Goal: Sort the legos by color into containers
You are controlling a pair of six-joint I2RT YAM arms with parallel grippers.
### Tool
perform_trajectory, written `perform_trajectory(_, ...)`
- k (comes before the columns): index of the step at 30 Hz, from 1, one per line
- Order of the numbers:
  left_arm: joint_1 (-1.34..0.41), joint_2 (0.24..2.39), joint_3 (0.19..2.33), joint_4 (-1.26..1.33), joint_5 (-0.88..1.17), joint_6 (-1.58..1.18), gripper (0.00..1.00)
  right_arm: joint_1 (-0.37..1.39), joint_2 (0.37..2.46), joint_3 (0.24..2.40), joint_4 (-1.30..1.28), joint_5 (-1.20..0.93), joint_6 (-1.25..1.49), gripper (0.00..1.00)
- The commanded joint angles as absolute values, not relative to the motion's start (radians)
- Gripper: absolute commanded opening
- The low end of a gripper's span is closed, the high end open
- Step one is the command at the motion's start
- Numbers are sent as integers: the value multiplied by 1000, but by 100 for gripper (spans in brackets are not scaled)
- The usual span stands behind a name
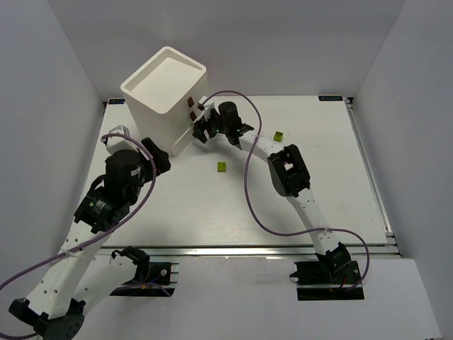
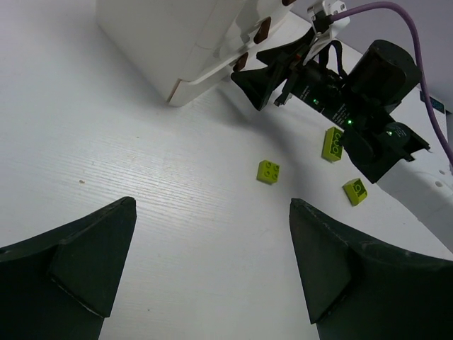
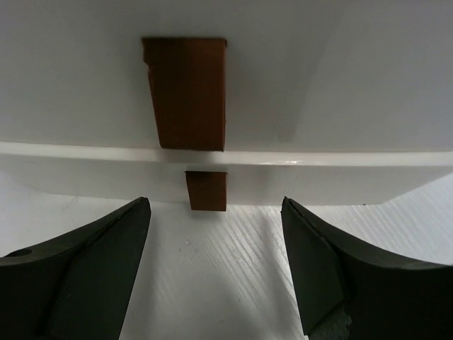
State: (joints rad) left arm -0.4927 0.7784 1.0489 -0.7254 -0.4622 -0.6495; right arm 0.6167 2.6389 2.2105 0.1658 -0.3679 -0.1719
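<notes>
White desk (image 1: 318, 198), white rounded plastic drawer unit (image 1: 159, 88) far-left.
Right end effector (image 1: 201, 129) apart at brown pull tabs (image 3: 187, 92); left end effector (image 2: 212, 204) apart, empty; yellow-green studded bricks (image 1: 222, 167) mid-desk.

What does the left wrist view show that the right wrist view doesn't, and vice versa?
Left wrist only: three yellow-green bricks loose on the table, and the open left gripper. Right wrist only: a close, head-on look at two brown pull tabs, the lower roughly centred ahead of the open jaws, untouched. Both: the white drawer unit with its tabs, and the right gripper facing it.
</notes>
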Motion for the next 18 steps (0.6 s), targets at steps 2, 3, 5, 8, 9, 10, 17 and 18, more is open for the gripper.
perform_trajectory(2, -489, 773, 1080, -749, -486, -664, 98, 624, 2660, 2241, 267, -374, -158, 79)
perform_trajectory(3, -489, 772, 1080, -749, -489, -664, 98, 627, 2660, 2235, 271, -358, -158, 76)
perform_trajectory(5, -489, 762, 1081, -753, -494, -669, 98, 626, 2661, 2223, 299, -345, -153, 72)
perform_trajectory(8, -489, 756, 1085, -765, -502, -678, 98, 620, 2658, 2188, 360, -364, -124, 58)
perform_trajectory(9, -489, 755, 1085, -767, -502, -681, 98, 621, 2663, 2189, 394, -365, -127, 54)
perform_trajectory(10, -489, 753, 1085, -769, -502, -681, 98, 621, 2668, 2195, 397, -365, -133, 52)
perform_trajectory(17, -489, 749, 1092, -775, -503, -692, 98, 629, 2691, 2224, 422, -367, -117, 18)
perform_trajectory(18, -489, 744, 1091, -776, -503, -699, 98, 629, 2685, 2215, 431, -361, -112, 8)
